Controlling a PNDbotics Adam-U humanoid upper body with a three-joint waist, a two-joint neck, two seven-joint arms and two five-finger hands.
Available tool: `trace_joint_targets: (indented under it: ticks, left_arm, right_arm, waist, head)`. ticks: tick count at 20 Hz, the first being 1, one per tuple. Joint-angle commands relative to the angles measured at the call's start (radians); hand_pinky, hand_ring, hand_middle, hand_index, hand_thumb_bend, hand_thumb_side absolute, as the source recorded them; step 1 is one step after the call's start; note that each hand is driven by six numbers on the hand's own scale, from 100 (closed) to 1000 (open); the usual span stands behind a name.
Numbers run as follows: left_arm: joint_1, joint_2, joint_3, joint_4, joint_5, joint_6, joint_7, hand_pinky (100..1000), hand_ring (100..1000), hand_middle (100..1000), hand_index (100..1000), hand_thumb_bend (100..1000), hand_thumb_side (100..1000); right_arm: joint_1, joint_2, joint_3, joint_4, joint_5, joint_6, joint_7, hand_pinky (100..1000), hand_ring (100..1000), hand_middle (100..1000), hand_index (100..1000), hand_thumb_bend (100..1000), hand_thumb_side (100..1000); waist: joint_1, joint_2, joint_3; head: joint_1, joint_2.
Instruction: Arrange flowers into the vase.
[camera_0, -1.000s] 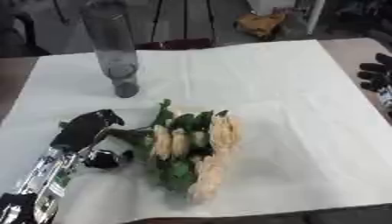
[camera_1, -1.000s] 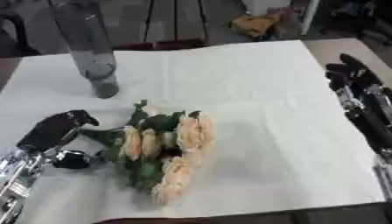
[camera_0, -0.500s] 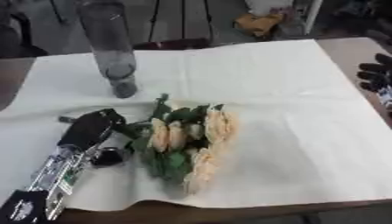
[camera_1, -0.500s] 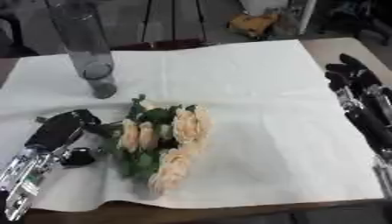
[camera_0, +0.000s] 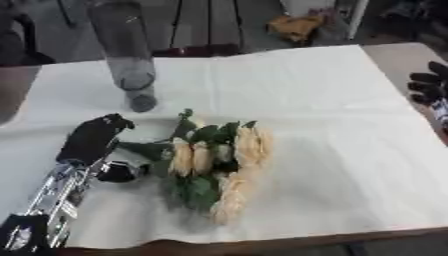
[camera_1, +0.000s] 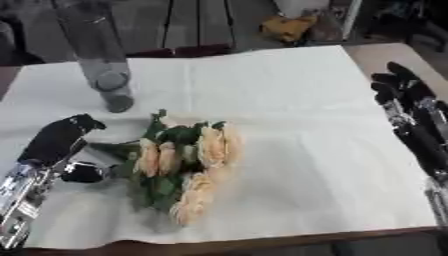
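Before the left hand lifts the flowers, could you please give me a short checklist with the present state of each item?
1. Flowers lying loose on the white cloth: ok.
2. Left hand at the stem ends: ok.
3. Fingers closed on the stems: not yet.
4. Vase upright, apart from the flowers: ok.
5. Vase mouth free: cannot tell, it is cut off at the top.
6. Right hand open at the table's right edge, away from the flowers: ok.

Black fingers (camera_1: 398, 82), silver-jointed forearm (camera_0: 54, 192).
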Motion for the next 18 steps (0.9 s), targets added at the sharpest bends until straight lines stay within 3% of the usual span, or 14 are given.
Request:
trace_joint_targets:
  ticks: [1,14,15,16,17,18]
  left_arm:
    - [-0.025,0.016,0.011,-0.016,-0.002,0.001,-0.009,736,745,700,795,843,420]
    - [-0.031,0.011,0.005,-0.005,-0.002,-0.008,-0.002,727,737,686,785,786,409]
    - [-0.031,0.011,0.005,-0.005,-0.001,-0.007,0.005,721,733,680,779,731,395]
    - [-0.031,0.01,0.005,-0.005,0.001,-0.006,0.014,721,733,680,779,731,395]
    - [-0.032,0.01,0.006,-0.007,0.003,-0.004,0.023,713,726,671,770,633,365]
    - [-0.032,0.01,0.006,-0.008,0.006,0.0,0.035,711,724,669,768,612,356]
  right_arm:
    - [-0.009,-0.018,-0.004,-0.01,-0.001,-0.002,0.002,890,887,849,1000,149,691]
    - [-0.011,-0.018,-0.003,-0.009,-0.002,-0.002,0.003,890,887,849,1000,149,691]
    - [-0.011,-0.018,-0.003,-0.009,-0.002,-0.002,0.003,890,886,849,1000,149,691]
    - [-0.011,-0.018,-0.003,-0.009,-0.002,-0.002,0.002,890,886,849,1000,149,691]
    - [-0.011,-0.018,-0.003,-0.008,-0.002,-0.002,0.002,890,886,849,1000,147,692]
    - [-0.011,-0.018,-0.003,-0.008,-0.002,-0.002,0.002,890,886,849,1000,147,692]
  waist:
    - [-0.007,-0.017,-0.001]
    - [-0.006,-0.016,0.0]
    - [-0.006,-0.016,0.0]
    - [-0.007,-0.016,0.0]
    - [-0.007,-0.015,0.0]
    - [-0.007,-0.015,-0.001]
  head:
    - [-0.001,-0.006]
    - [-0.002,-0.006]
    - [-0.002,-0.007]
    - [-0.002,-0.007]
    - [-0.003,-0.006]
    - [-0.003,-0.006]
